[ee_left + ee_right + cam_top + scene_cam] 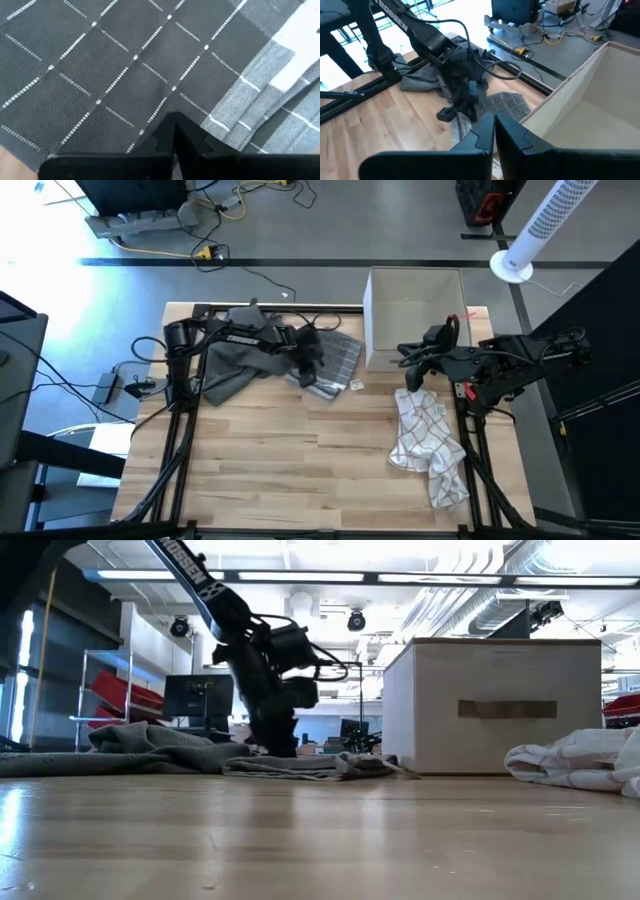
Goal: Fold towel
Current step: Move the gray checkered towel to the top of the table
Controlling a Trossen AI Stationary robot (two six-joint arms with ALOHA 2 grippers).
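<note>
A grey checked towel lies flat on the table at the far middle, and it fills the left wrist view. My left gripper is down on it, fingers shut; the low view shows that gripper reaching down to the cloth. A crumpled white towel with thin checks lies on the table at the right. My right gripper hovers above its far end, shut and holding nothing. My left gripper comes from above, pointing down, and its shut fingertips meet the dark checked face of the grey towel near the lighter folded edge. No cloth shows between the fingers. The towel lies flat on the table under them.
A plain grey cloth lies heaped at the far left, beside the checked towel. An open white box stands at the far right. Bare wood spans the near half of the table.
</note>
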